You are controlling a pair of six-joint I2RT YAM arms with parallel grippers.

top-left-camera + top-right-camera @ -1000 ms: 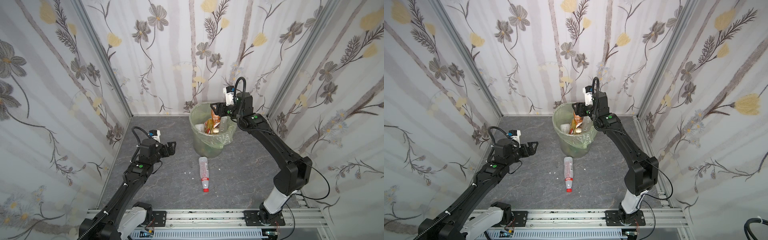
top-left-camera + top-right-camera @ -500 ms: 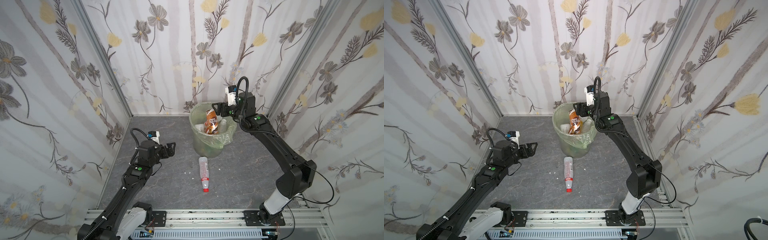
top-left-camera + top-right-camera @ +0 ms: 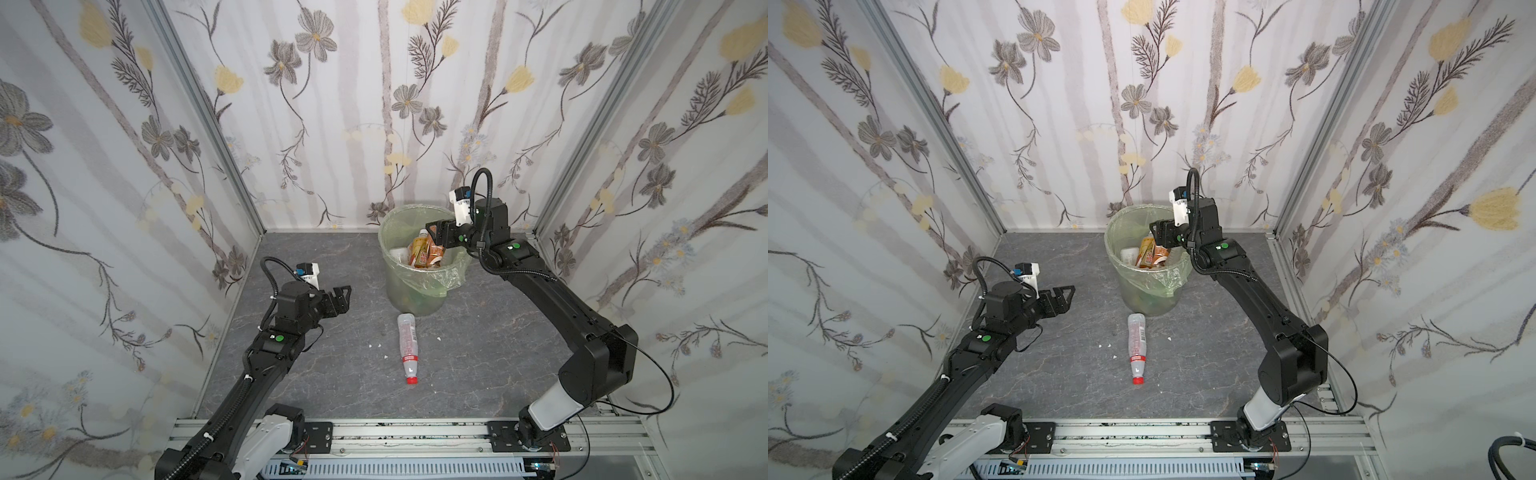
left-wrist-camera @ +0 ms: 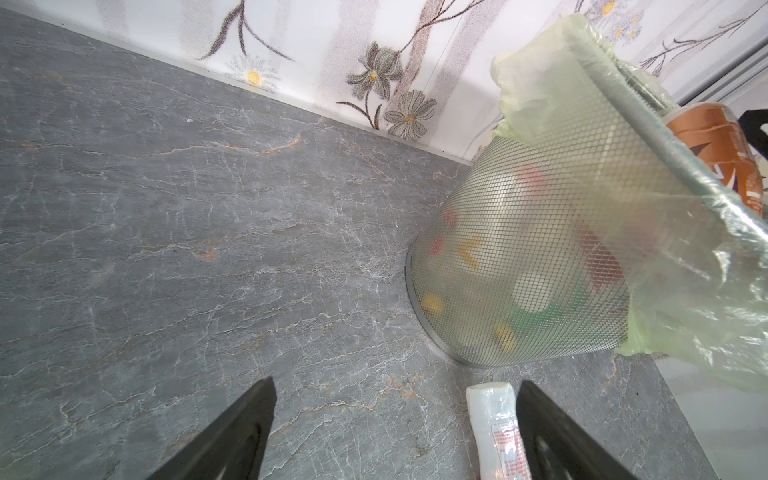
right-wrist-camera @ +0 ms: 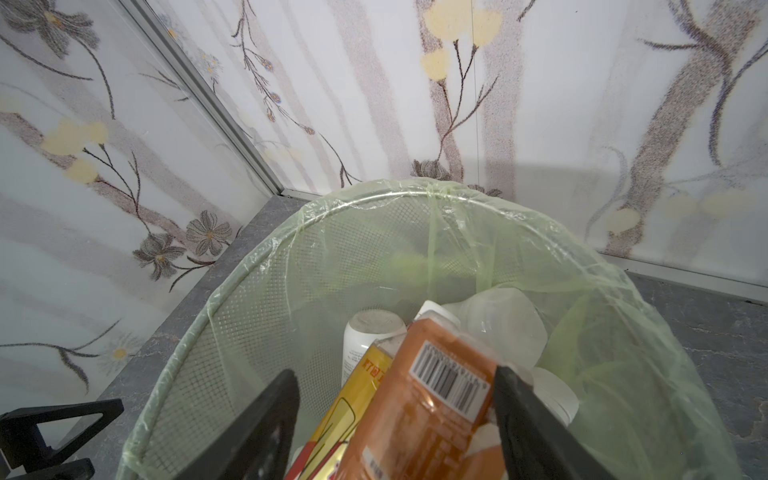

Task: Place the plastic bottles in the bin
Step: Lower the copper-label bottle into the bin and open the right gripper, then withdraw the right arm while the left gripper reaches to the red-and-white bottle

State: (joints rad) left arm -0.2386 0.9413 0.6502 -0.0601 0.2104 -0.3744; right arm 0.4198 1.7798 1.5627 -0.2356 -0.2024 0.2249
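In a top view: the bin [image 3: 415,297] holds heaped bottles [image 3: 424,253]; one clear bottle [image 3: 406,345] lies on the floor just before it. Left wrist view: left gripper [image 4: 395,384] spread wide, empty. Right wrist view: right gripper [image 5: 395,372] parted over the bin, brown bottle [image 5: 424,411] lying between its jaws atop the heap.

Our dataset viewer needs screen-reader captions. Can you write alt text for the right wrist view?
Looking down into the bag-lined mesh bin, an orange-labelled bottle with a barcode sits between the open jaws of the right gripper, beside a yellow-labelled bottle and white bottles. Behind stand floral walls.
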